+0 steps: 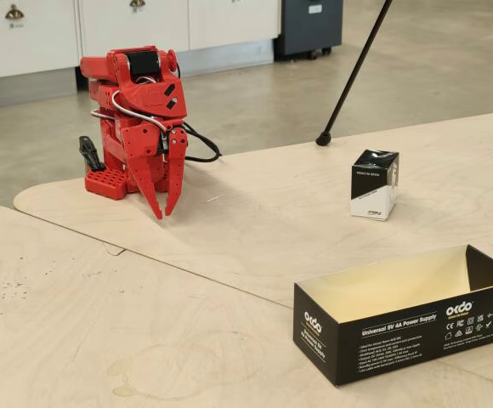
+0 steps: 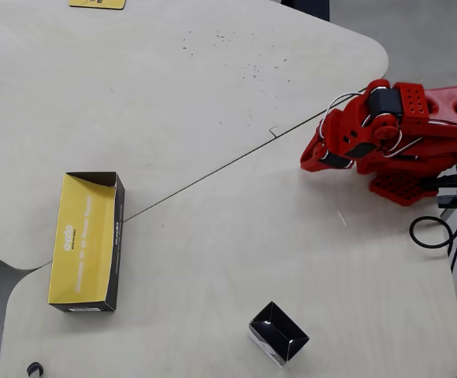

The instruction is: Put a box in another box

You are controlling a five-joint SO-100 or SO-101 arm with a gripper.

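The small box [image 1: 374,184], black on top and white below, stands on the wooden table at the right of the fixed view. In the overhead view [image 2: 278,333] it is near the bottom edge. The long black "okdo" box [image 1: 399,327] lies open-topped at the front right, its tan inside empty; it is at the left in the overhead view [image 2: 83,244]. My red gripper [image 1: 165,215] hangs tips-down just above the table beside the folded arm's base, far from both boxes. Its fingers are together and empty. It also shows in the overhead view [image 2: 307,164].
A black tripod leg [image 1: 353,72] slants down to the table's far edge. Black cables [image 2: 437,228] loop beside the arm's base. A seam [image 2: 213,169] joins two tabletops. A yellow item [image 2: 96,3] lies at the top edge. Cabinets stand behind.
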